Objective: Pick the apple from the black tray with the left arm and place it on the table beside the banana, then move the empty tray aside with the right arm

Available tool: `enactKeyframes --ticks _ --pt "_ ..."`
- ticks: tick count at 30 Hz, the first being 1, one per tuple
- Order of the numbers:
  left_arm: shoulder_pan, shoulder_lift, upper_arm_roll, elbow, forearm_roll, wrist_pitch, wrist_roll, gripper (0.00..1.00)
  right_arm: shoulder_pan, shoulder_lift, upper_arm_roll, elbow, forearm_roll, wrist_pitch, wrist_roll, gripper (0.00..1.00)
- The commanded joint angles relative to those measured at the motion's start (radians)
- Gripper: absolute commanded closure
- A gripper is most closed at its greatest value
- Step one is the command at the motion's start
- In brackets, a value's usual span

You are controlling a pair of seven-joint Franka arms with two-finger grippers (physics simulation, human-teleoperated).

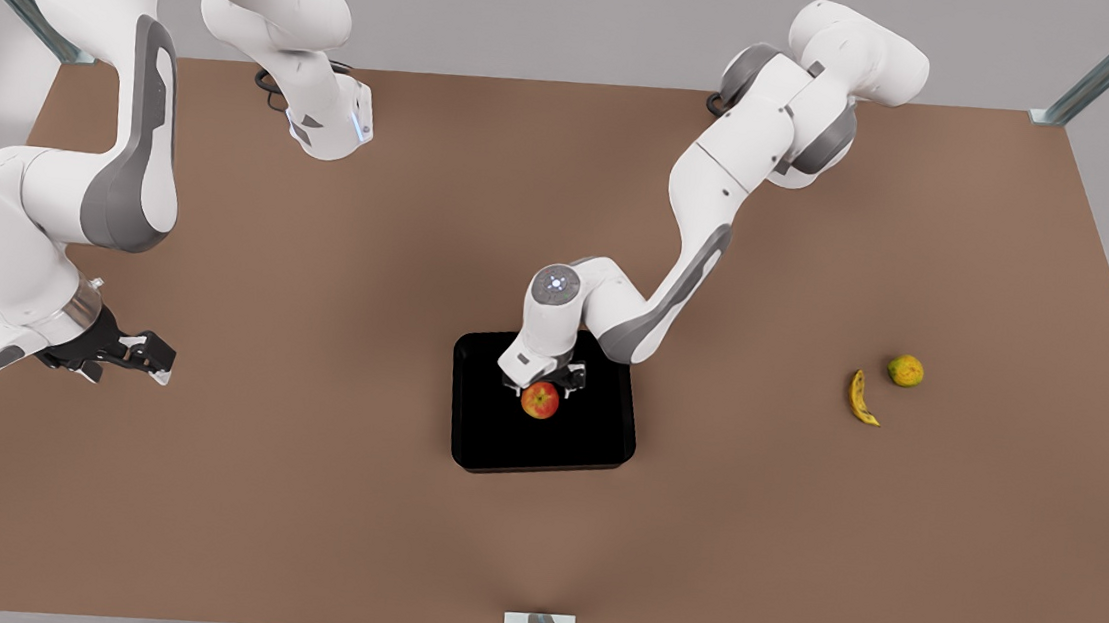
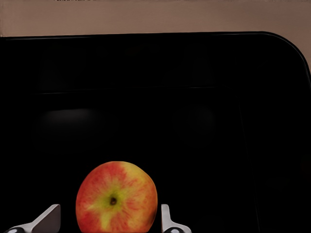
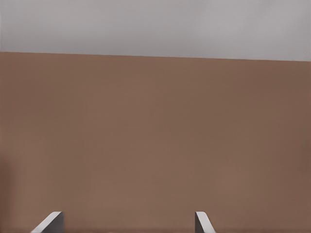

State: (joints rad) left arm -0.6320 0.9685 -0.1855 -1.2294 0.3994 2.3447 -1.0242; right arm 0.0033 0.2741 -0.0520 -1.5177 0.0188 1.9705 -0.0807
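My left end effector (image 1: 542, 383) hangs low over the tray (image 1: 604, 436), fingers (image 2: 167, 221) spread with the apple (image 1: 540, 401) sitting between them; one finger is just beside the apple's flank, the other stands off it a little, and I cannot tell if either touches. The apple rests on the tray floor, its stem dimple turned up toward my wrist camera. Round as it is, it has no long axis. The tray holds the apple and nothing else.

The banana (image 1: 862, 398) lies on the surface (image 1: 298, 490) well apart from this end effector, toward the front view's right, its long axis running roughly front to back and its curve bowing toward the tray. A yellow-green fruit (image 1: 906, 370) sits near its far tip.

My right end effector (image 1: 134, 355) waits over bare surface at the front view's left, fingers (image 3: 204, 223) spread, holding nothing
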Motion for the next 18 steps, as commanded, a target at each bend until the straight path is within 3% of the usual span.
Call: enactKeyframes --ticks 1,13,14,15,18 --pt "0.000 0.004 0.003 -0.001 0.024 0.024 -0.206 0.00 0.001 -0.001 0.000 0.001 0.001 -0.001 -0.005 0.00" --pt "0.000 0.045 0.006 -0.001 0.021 0.076 -0.211 0.00 0.000 0.007 0.000 0.001 0.000 0.001 -0.005 0.00" --pt "0.000 0.045 0.005 0.001 0.021 0.076 -0.231 0.21 0.000 0.007 0.000 0.001 0.000 0.001 -0.004 0.00" --pt "0.000 0.045 0.005 0.001 0.019 0.076 -0.237 0.30 0.000 0.007 0.000 0.001 0.000 0.001 -0.005 0.00" --pt "0.008 0.036 0.006 -0.002 0.016 0.071 -0.235 0.30 0.000 0.007 0.000 0.001 0.000 0.001 -0.005 0.00"
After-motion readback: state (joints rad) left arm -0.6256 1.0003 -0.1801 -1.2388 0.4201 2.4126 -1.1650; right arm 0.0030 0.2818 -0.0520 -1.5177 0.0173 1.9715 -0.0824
